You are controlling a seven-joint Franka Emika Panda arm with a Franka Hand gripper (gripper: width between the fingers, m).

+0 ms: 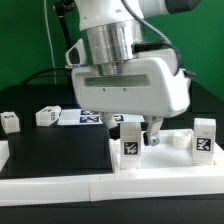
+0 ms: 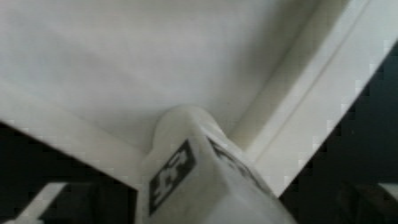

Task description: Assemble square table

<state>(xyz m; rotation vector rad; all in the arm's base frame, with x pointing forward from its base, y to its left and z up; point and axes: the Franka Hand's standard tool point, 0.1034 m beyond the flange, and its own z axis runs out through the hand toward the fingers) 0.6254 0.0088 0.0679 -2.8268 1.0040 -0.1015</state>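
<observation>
Claw (image 1: 135, 128) looks wide, straddling the upright leg (image 1: 130, 146) beside the top (image 2: 107, 70) rim; it should probably close low and square, then twist without tilting.

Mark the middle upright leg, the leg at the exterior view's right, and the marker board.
middle leg (image 1: 131, 146), exterior view, tagged face.
rightmost leg (image 1: 204, 141), exterior view, tagged face.
marker board (image 1: 86, 118), exterior view, printed top.
</observation>
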